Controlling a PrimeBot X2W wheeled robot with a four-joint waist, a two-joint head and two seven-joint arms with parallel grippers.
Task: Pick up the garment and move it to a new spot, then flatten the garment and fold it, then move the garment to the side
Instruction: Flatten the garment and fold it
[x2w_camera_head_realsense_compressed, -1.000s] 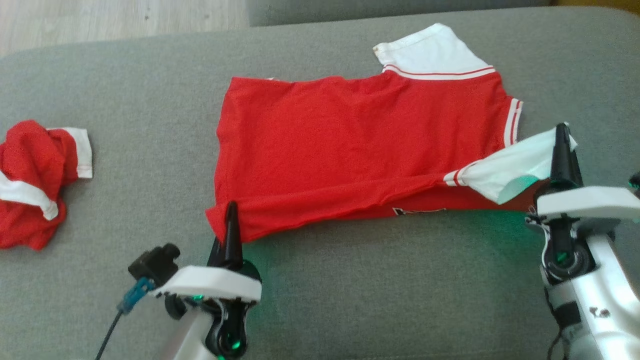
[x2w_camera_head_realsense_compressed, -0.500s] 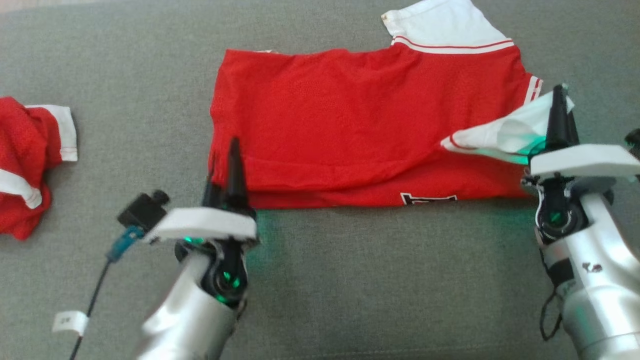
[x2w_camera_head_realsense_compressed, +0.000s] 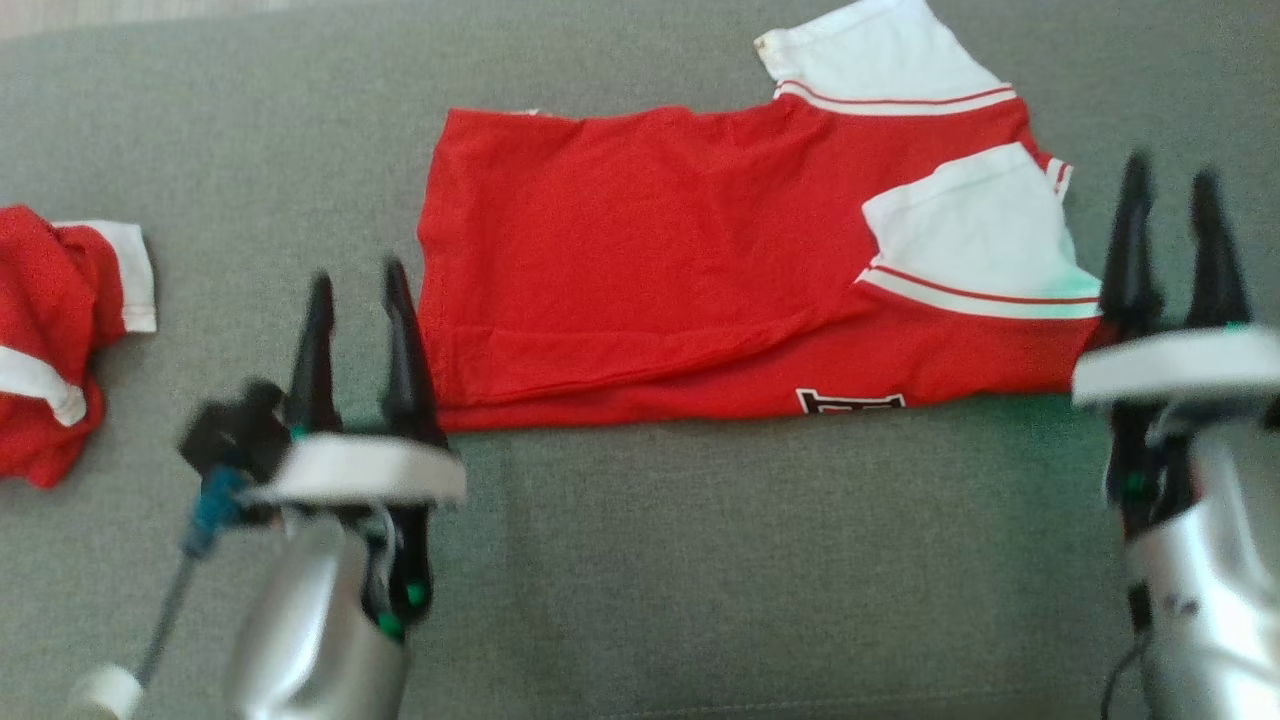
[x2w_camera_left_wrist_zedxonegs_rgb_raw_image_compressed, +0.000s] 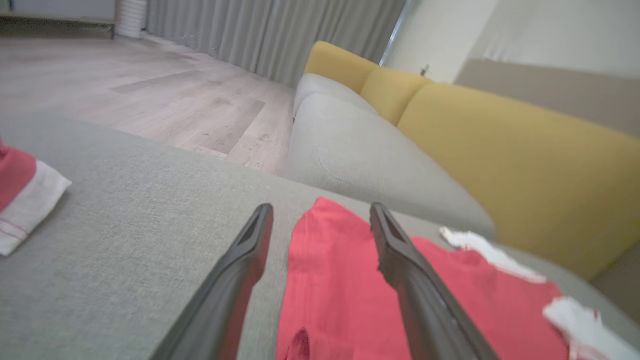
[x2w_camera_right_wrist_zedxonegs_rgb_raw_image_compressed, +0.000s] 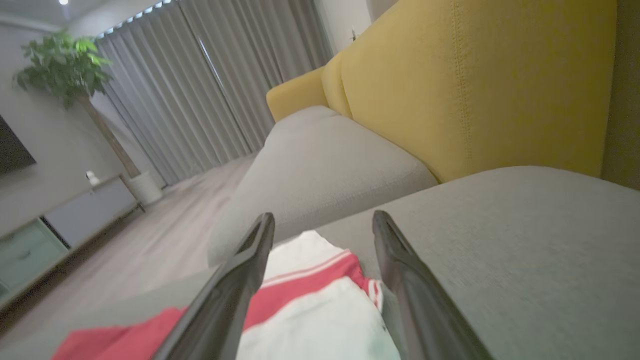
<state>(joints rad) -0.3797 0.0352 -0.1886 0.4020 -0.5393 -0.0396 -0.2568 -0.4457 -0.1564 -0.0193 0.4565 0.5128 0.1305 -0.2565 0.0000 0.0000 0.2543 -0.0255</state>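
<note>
The garment (x2w_camera_head_realsense_compressed: 650, 260) is a red shirt with white sleeves, lying on the grey sofa seat (x2w_camera_head_realsense_compressed: 700, 560) with its near edge folded over and one white sleeve (x2w_camera_head_realsense_compressed: 975, 235) laid on top. My left gripper (x2w_camera_head_realsense_compressed: 352, 280) stands open at the shirt's left edge, holding nothing. Beyond its two dark fingers, the left wrist view shows the red cloth (x2w_camera_left_wrist_zedxonegs_rgb_raw_image_compressed: 330, 280) lying below. At the shirt's right end my right gripper (x2w_camera_head_realsense_compressed: 1170, 180) is open and empty. In the right wrist view the white sleeve (x2w_camera_right_wrist_zedxonegs_rgb_raw_image_compressed: 320, 325) lies under my spread gripper (x2w_camera_right_wrist_zedxonegs_rgb_raw_image_compressed: 322, 220).
A second crumpled red and white garment (x2w_camera_head_realsense_compressed: 50, 330) lies at the far left of the seat. Yellow backrest cushions (x2w_camera_right_wrist_zedxonegs_rgb_raw_image_compressed: 475, 85) rise behind the sofa. Wooden floor (x2w_camera_left_wrist_zedxonegs_rgb_raw_image_compressed: 125, 90) lies past the seat's far edge.
Both grippers have opened and let go of the shirt. The folded-over edge and the white sleeve now rest flat on the shirt. The head camera has tilted down.
</note>
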